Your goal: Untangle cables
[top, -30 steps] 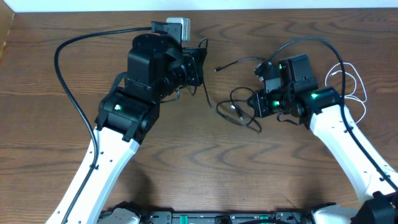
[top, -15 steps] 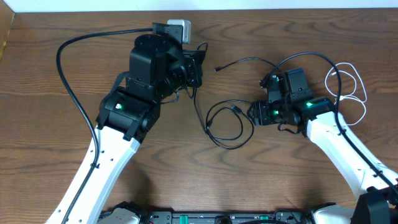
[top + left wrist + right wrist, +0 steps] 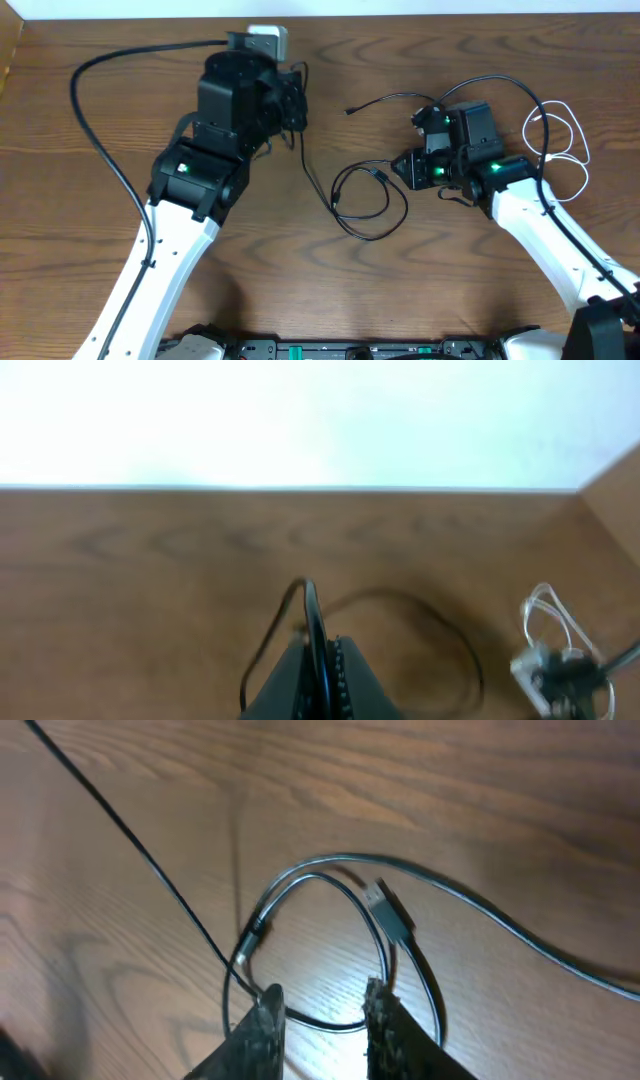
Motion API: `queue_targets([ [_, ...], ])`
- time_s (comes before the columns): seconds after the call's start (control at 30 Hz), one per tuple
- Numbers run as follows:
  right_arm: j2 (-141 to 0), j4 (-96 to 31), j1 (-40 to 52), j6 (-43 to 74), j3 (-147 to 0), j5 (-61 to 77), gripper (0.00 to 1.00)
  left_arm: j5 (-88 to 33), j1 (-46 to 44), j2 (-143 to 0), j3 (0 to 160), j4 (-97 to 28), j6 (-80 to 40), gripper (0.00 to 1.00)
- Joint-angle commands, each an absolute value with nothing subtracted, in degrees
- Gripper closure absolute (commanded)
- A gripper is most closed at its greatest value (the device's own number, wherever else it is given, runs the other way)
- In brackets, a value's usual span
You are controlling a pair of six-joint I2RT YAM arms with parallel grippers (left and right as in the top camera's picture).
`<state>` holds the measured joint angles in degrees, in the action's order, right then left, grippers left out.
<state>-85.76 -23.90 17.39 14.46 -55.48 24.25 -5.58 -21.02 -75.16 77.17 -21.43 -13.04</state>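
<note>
The black cable (image 3: 335, 195) runs from my left gripper (image 3: 297, 108) down into an open loop at the table's middle. Its plug (image 3: 392, 912) lies inside that loop. The left gripper (image 3: 318, 650) is shut on the black cable (image 3: 312, 610), which stands up between its jaws. My right gripper (image 3: 405, 170) hovers at the loop's right side. In the right wrist view the right gripper (image 3: 320, 1008) is open, its fingers straddling a strand that lies on the wood. The white cable (image 3: 583, 150) coils at the far right, apart from the black one, and the left wrist view also shows the white cable (image 3: 545, 615).
A thick black arm wire (image 3: 95, 130) arcs across the table's left side. Another arm wire (image 3: 505, 88) curves above the right arm. The table's back edge (image 3: 300, 488) meets a white wall.
The black cable's tight tangle has spread into one wide loop. My left gripper pulled left with the cable. The right gripper let go, then narrowed its opening.
</note>
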Motion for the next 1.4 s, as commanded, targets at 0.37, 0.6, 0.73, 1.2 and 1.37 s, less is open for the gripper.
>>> queue_targets([
  [0.37,-95.7,-16.6,25.3,18.2,-55.3,29.3,0.63,-3.5,-20.8,-64.6,78.2,-17.7,-11.2,0.92],
  [0.6,-103.8,-11.2,29.8,18.4,-55.3,40.1,0.6,3.6,-20.8,-66.3,78.2,-19.2,-11.2,0.92],
  [0.73,-106.9,-9.3,29.7,20.0,-55.3,43.0,0.6,4.0,-20.8,-66.2,78.2,-19.2,-11.2,0.92],
  [1.2,-114.1,-4.6,30.0,23.5,-55.3,49.7,0.72,3.9,-20.8,-66.2,78.2,-19.9,-11.2,0.93],
  [1.37,-114.2,-2.0,29.4,23.8,-55.3,52.9,0.99,3.9,-20.8,-66.6,78.2,-23.1,-11.2,0.92],
])
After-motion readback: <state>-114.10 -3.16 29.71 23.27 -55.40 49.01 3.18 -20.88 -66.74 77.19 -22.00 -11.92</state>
